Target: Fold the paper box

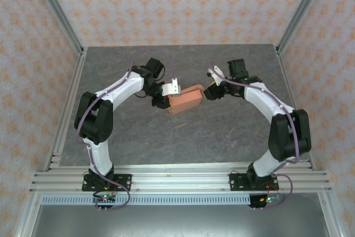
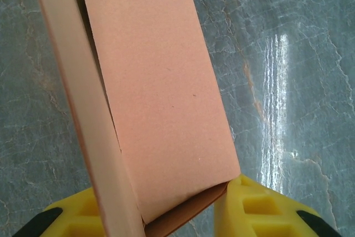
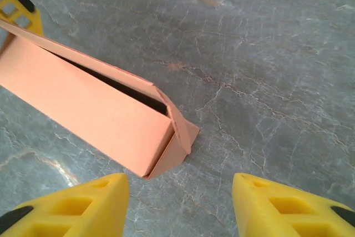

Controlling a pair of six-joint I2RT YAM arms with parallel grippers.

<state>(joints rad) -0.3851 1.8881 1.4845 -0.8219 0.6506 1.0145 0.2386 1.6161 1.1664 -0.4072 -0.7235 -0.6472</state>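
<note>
Locate the paper box (image 1: 186, 99) near the middle of the tabletop (image 1: 166, 142), between the two claws. It is salmon-orange card, folded into a long, shallow shape. In the overhead view it lies at a slant, with its left end at the left claw (image 1: 166, 98) and its right end just beside the right claw (image 1: 213, 92).

Check the left claw. In the left wrist view, its yellow fingers (image 2: 258, 212) stand on either side of the box's near end, against the card. This claw is closed on the box and has hold of it. A long side panel stands slightly apart from the broad face, leaving a dark slit along the edge.

Check the right claw. In the right wrist view, its two yellow fingers (image 3: 91, 206) stand well apart with bare tabletop between them. It is open and grips nothing. The box end lies ahead of the fingertips, not between them. At that end the long top flap gapes slightly and a small end flap juts out at the corner. You cannot tell whether that end touches the tabletop.
</note>
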